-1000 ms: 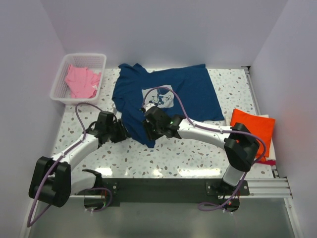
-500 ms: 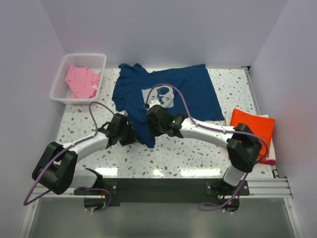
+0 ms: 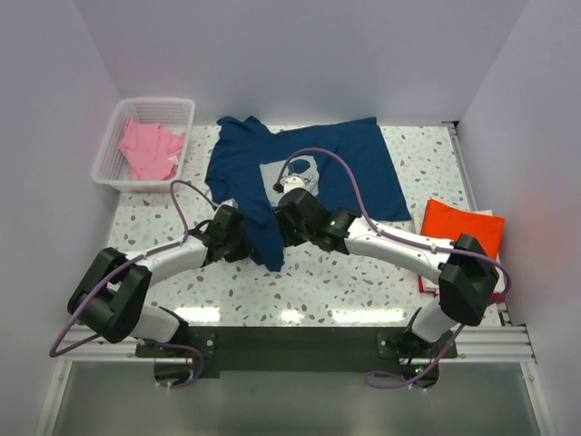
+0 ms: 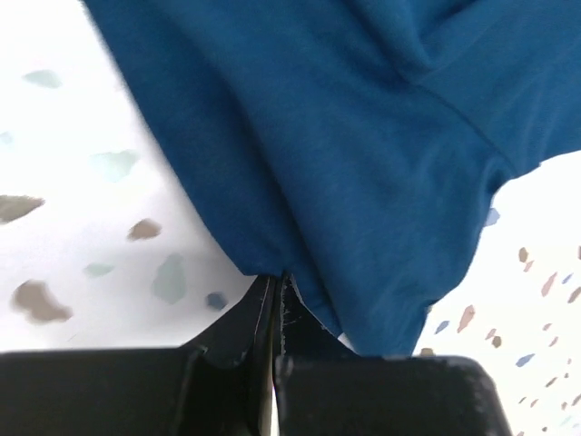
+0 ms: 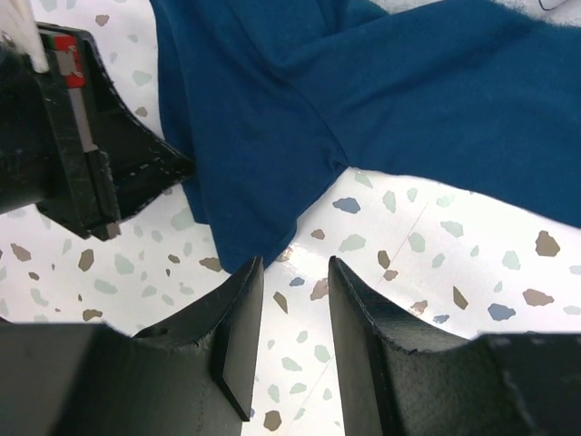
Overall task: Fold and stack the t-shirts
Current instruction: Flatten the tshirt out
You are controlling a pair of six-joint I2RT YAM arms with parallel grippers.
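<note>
The navy t-shirt [image 3: 349,168] lies spread across the upper middle of the top view with its pale chest print [image 3: 298,174] facing up. One narrow flap, a sleeve or a corner, I cannot tell which, trails down toward the centre of the frame between the two arms. The left gripper [image 4: 274,283] is closed tight on the hem of that flap: in its wrist view the two fingers meet with the blue edge nipped at their tips. The right gripper [image 5: 295,272] hangs just beside the same flap, jaws partly apart and holding nothing, with only the speckled table [image 5: 436,272] showing in the gap. The cloth looks thin, light and wholly limp. It will likely drape, wrinkle and drag on the table rather than slide as a sheet, and a single pinch would probably let the rest bunch up. The best hold is probably a hem or seam, where the fabric is doubled and less apt to slip. A second grip set well apart along the same edge should keep the fold line straight. The pink t-shirt [image 3: 150,150] sits crumpled in the basket [image 3: 156,103] at upper left. The orange t-shirt [image 3: 463,229], already folded, lies at the right edge.
</note>
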